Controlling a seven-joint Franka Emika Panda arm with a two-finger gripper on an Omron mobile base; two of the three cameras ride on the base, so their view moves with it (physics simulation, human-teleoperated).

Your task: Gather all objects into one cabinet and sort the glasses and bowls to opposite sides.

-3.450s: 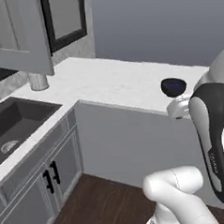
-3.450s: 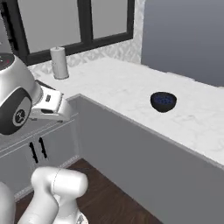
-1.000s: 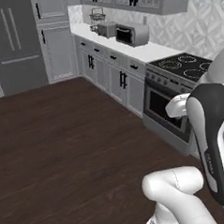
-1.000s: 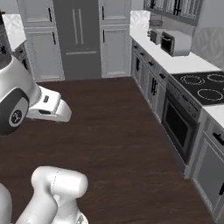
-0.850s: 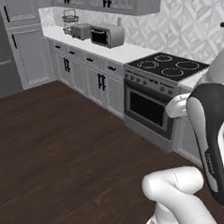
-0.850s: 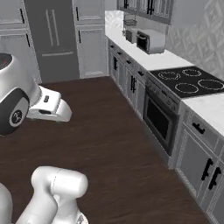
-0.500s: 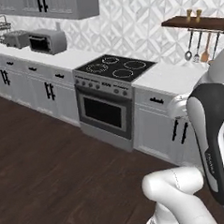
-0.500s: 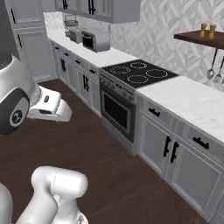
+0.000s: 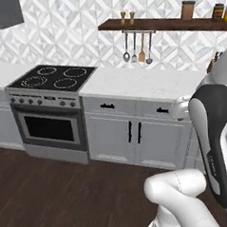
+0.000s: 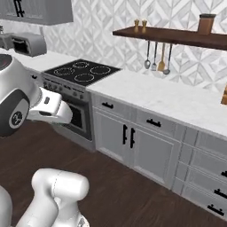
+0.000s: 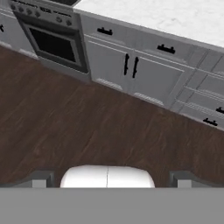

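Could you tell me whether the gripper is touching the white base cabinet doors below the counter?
Apart. In the hand view the open gripper hangs over dark wood floor, well short of the cabinet doors.

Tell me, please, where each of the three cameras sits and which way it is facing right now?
Left base view: behind the arm's left, facing the stove and counter; arm at right.
Right base view: behind its right, same stove and wall shelf; arm at left.
Hand view: on the hand, looking down at floor and base cabinets; open tool fingertips at bottom.
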